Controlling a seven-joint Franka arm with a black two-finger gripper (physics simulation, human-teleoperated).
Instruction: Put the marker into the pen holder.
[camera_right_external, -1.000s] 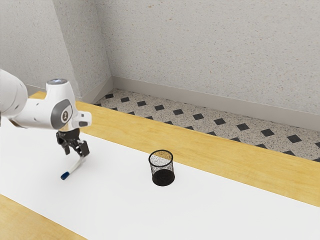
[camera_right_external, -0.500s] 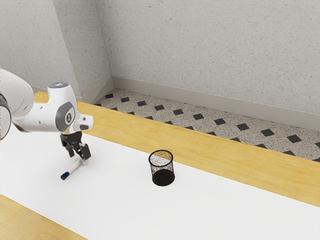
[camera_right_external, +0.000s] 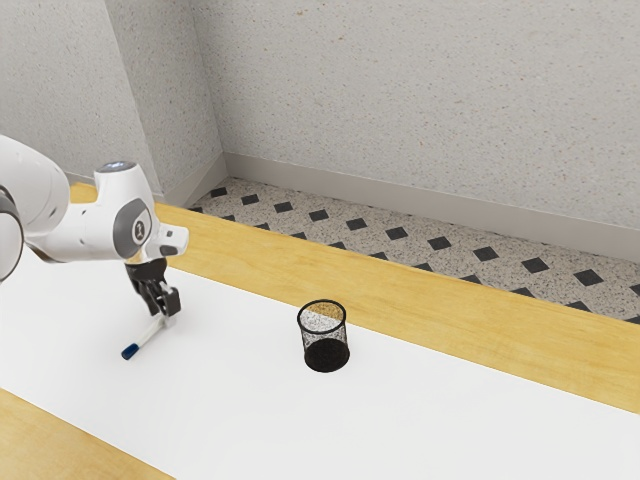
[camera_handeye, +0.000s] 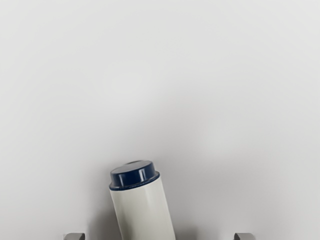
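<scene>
The fingers (camera_right_external: 172, 299) are at the marker (camera_right_external: 130, 352), contact unclear; the pen holder (camera_right_external: 327, 355) stands upright, well apart

Wooden table (camera_right_external: 450, 310), floor (camera_right_external: 415, 245), wall (camera_right_external: 420, 90)

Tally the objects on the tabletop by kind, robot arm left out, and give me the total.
Marker, white with a dark blue end: 1
Pen holder, black mesh: 1
Total: 2
</scene>
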